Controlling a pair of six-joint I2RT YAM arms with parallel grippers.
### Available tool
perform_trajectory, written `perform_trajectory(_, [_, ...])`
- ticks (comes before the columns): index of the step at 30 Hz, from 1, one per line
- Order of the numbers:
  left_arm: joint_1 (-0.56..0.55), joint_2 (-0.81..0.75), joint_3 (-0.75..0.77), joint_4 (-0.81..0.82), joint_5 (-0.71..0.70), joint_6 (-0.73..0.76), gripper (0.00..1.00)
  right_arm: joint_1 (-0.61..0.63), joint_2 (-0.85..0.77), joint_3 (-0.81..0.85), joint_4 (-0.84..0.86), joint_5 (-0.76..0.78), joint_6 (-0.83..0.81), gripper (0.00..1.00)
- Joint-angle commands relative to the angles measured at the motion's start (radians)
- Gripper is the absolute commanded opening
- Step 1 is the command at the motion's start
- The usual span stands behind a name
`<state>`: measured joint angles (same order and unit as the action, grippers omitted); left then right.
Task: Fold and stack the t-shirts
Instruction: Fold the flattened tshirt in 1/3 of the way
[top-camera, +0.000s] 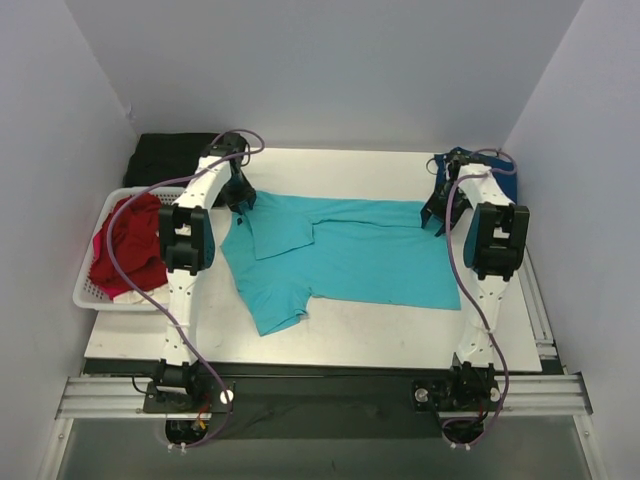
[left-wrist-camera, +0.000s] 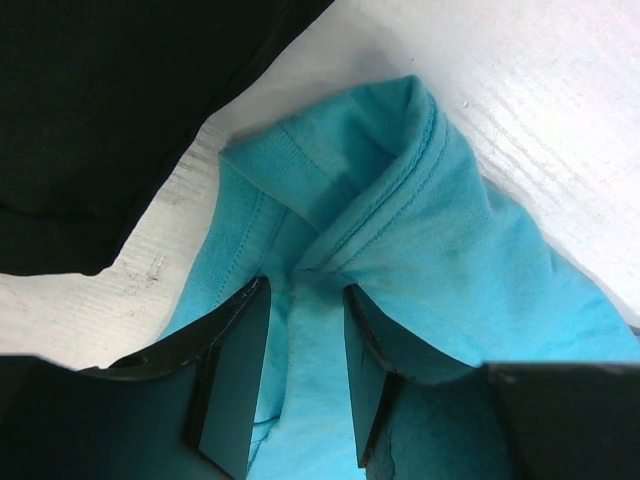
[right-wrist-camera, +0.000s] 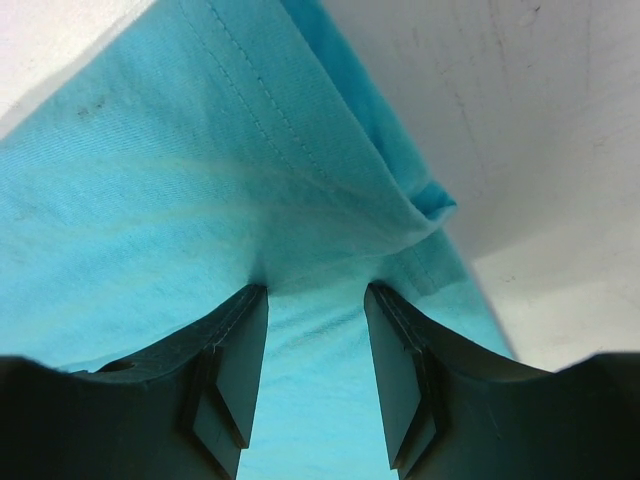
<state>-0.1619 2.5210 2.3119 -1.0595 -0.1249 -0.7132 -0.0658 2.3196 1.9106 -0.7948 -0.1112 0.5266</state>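
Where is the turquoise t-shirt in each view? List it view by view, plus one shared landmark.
Top external: turquoise t-shirt spread out mid-picture.
Left wrist: centre and lower right, bunched.
Right wrist: left and centre.
Shared landmark: the white table, bare beside it in all views.

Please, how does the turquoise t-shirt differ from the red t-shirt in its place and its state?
The turquoise t-shirt lies spread out on the table, while the red t-shirt sits crumpled in the white basket. The turquoise t-shirt has the left gripper part open over it and the right gripper closed on its far edge; no gripper holds the red t-shirt. Both are plain cloth, neither neatly folded yet.
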Motion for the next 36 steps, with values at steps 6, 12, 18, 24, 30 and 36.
perform_trajectory(6, [0.036, 0.058, 0.110, 0.010, 0.028, 0.017, 0.46, 0.004, -0.011, 0.090, -0.057, 0.027, -0.019, 0.45])
perform_trajectory(12, [0.038, 0.029, 0.051, 0.147, 0.082, 0.020, 0.45, 0.029, -0.040, 0.146, -0.053, 0.018, -0.040, 0.45])
perform_trajectory(18, [0.030, -0.085, -0.071, 0.317, 0.142, 0.105, 0.43, 0.081, -0.144, 0.142, -0.047, 0.080, -0.074, 0.45])
perform_trajectory(24, [0.005, -0.364, -0.310, 0.486, 0.045, 0.202, 0.39, 0.142, -0.279, 0.038, -0.030, 0.149, -0.062, 0.46])
perform_trajectory(30, [-0.004, -0.626, -0.552, 0.463, 0.018, 0.218, 0.43, 0.208, -0.423, -0.135, -0.011, 0.177, -0.017, 0.46])
perform_trajectory(36, [-0.011, -0.947, -0.974, 0.437, 0.008, 0.207, 0.48, 0.281, -0.625, -0.379, 0.080, 0.189, 0.058, 0.50])
